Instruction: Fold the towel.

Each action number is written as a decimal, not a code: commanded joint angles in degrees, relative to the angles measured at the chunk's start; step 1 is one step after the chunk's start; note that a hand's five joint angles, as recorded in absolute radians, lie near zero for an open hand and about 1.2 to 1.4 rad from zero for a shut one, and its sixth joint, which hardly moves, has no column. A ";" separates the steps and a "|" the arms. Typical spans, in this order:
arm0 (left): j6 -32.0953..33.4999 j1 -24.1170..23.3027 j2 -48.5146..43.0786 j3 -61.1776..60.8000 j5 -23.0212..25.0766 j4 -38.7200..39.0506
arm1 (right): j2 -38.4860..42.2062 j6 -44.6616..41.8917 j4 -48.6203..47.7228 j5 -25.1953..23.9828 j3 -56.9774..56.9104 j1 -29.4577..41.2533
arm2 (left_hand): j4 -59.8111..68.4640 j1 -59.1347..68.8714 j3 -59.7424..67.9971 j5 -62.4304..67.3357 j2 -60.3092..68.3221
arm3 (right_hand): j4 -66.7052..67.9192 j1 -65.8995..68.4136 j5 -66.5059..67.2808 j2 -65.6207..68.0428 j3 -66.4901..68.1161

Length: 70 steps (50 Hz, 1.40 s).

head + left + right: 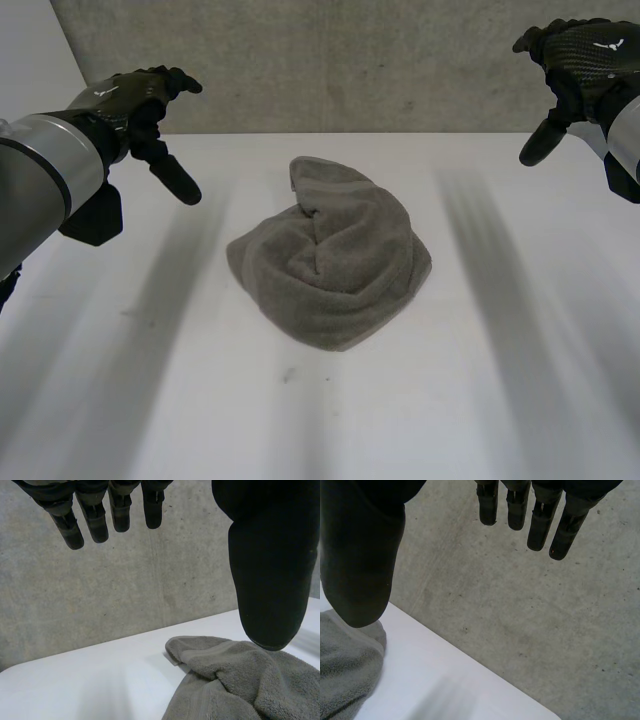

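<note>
A grey towel (330, 260) lies crumpled in a heap at the middle of the white table (480, 400), with one rounded corner sticking up at its far side. My left hand (140, 110) hovers above the table to the left of the heap, open, fingers straight and thumb pointing down, holding nothing. My right hand (580, 60) hangs high at the far right, also open and empty. In the left wrist view the towel (235, 680) lies below the thumb (267, 565). Beside the thumb (360, 555) in the right wrist view lies an edge of the towel (345, 665).
A concrete wall (350, 60) rises right behind the table's far edge. Bare white tabletop runs on all sides of the heap.
</note>
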 commanded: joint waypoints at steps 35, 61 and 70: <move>0.86 -1.72 -34.10 2.43 1.08 21.28 | 50.14 -4.03 0.14 -13.94 -35.38 7.96 | 2.79 2.48 2.69 1.60 2.79 | -4.97 -0.52 -3.59 -4.09 -4.31; 4.12 -8.49 -26.98 -6.44 0.73 17.32 | 33.81 -10.90 10.86 -9.02 -18.07 9.02 | 69.38 69.07 69.28 68.19 69.38 | 65.03 69.48 66.41 65.91 65.69; 7.79 -7.70 -8.29 -26.45 0.90 14.51 | 14.65 -30.06 27.74 -10.95 15.15 8.84 | 69.38 69.07 69.28 68.19 69.38 | 65.03 69.48 66.41 65.91 65.69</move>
